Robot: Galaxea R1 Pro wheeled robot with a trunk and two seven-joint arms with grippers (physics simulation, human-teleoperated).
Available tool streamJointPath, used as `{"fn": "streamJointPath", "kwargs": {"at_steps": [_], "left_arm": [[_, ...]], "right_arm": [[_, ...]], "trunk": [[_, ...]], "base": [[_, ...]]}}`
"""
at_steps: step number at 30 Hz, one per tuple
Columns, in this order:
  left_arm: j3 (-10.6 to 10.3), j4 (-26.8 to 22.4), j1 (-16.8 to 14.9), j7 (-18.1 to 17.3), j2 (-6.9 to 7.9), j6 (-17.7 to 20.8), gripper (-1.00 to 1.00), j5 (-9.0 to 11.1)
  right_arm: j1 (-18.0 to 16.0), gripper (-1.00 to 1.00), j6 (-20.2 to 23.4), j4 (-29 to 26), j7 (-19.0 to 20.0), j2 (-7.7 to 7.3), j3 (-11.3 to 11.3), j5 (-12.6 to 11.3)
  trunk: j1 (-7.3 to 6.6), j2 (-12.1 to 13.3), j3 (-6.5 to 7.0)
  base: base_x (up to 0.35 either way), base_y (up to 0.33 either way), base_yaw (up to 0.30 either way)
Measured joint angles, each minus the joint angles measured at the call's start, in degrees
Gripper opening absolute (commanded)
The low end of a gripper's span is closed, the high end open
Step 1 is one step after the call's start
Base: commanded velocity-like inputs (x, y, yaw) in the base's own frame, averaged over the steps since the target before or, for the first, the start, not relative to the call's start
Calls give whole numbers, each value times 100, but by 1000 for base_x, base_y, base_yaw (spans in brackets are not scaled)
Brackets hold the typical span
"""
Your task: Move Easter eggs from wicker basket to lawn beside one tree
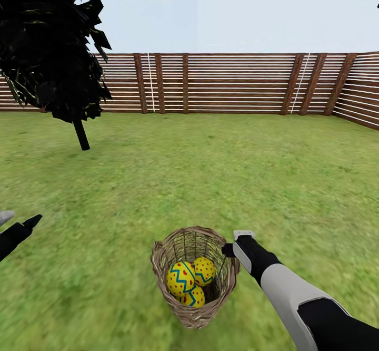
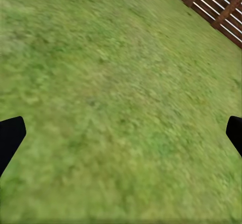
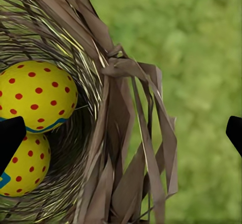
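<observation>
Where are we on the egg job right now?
Nothing is moved yet: all three Easter eggs sit in the wicker basket. In hand: the right gripper, open, straddles the rim. The left gripper is open over the lawn. All three placements remain.

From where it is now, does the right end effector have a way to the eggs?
Probably yes: the right end effector straddles the wicker basket rim with jaws open, and the Easter eggs lie uncovered just inside; only the rim needs clearing.

Head view high over lawn, right wrist close on basket
</observation>
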Motion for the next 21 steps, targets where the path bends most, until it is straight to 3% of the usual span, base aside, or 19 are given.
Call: {"fn": "streamJointPath", "kwargs": {"at_steps": [21], "left_arm": [[0,3,-7,15,-9,-9,100,0]], "right_arm": [[0,100,0,1,12,11,16,0]], "trunk": [[0,0,0]], "base": [[0,0,0]]}}
